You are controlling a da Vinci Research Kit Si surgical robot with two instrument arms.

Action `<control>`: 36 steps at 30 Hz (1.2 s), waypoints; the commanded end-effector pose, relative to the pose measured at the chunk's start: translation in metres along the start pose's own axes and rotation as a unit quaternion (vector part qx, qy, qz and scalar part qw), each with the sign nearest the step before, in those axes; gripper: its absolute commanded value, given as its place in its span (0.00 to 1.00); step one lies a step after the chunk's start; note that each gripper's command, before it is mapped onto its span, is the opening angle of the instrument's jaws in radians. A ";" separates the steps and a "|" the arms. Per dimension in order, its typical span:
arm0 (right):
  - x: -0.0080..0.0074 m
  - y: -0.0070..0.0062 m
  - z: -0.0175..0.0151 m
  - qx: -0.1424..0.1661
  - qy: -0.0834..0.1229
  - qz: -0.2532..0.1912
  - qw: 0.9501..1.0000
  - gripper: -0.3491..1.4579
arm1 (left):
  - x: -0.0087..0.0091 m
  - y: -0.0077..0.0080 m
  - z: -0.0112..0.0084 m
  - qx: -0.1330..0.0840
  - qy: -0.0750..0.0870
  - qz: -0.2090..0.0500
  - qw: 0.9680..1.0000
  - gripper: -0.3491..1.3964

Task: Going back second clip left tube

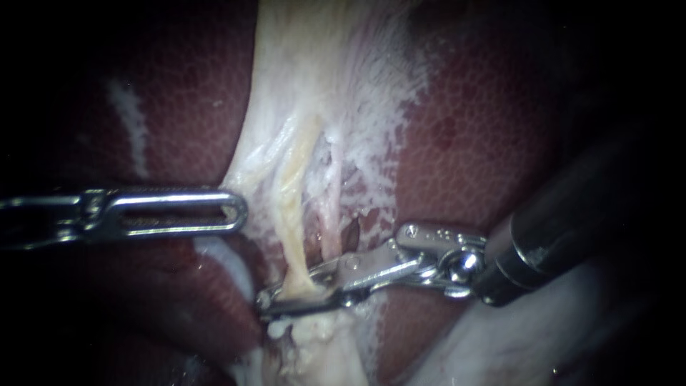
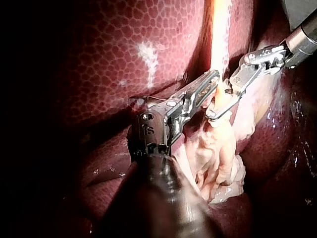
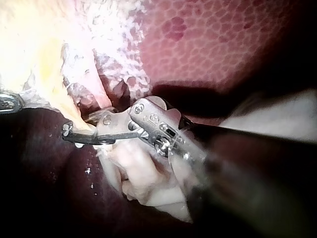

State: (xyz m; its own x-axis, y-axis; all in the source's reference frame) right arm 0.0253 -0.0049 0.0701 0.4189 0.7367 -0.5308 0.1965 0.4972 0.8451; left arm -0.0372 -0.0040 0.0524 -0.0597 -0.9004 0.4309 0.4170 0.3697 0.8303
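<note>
Step in hand: the pull-back of the right tool (image 1: 289,289) from the left tube (image 1: 294,214). From where I stand it has not begun, for the tool sits across the tube.
Right tool: it comes in from the right. Its jaws are drawn nearly together with the yellowish tube between them, touching both. So it has hold of the tube low down, just above a pale lump of tissue (image 1: 314,343).
Clip: I can make out the white end of one just below the right tool's jaws.
Left tool (image 1: 232,212): it comes in level from the left, jaws lying flat together. Its tip grips the edge of the pale membrane (image 1: 314,86) beside the tube.
Left tube: it runs down out of the membrane between dark red lobes of liver (image 1: 464,143). A thinner pinkish tube (image 1: 327,214) lies just beside it on the right.
Next move: I judge the jaws must part enough to let go. Then they slide back along the shaft's own line toward the right, clear of both tubes.
Risk: a jaw that catches could drag the tube or disturb whatever sits on it. The pinkish tube lies close to the way out.
</note>
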 end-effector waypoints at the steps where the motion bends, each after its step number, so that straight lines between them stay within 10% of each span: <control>1: 0.0000 0.0000 0.0000 0.000 0.000 0.000 1.000 0.00 | 0.0000 0.0000 0.0000 0.000 0.000 0.000 1.000 0.00; 10: 0.0000 -0.0002 0.0002 0.002 -0.001 0.002 1.000 0.01 | 0.0000 0.0000 -0.0001 0.000 0.000 0.000 1.000 0.00; 19: 0.0008 -0.0005 0.0007 -0.004 0.000 -0.079 0.997 0.46 | 0.0000 0.0000 -0.0002 0.001 0.000 0.000 1.000 0.00; 36: 0.0012 0.0002 0.0024 -0.025 0.010 -0.193 0.981 0.52 | 0.0000 0.0000 -0.0002 0.000 0.000 0.000 1.000 0.00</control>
State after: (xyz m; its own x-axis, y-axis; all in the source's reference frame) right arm 0.0281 -0.0050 0.0698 0.3011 0.4873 -0.8197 0.2979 0.7685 0.5663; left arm -0.0370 -0.0040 0.0523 -0.0593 -0.9005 0.4308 0.4156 0.3701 0.8308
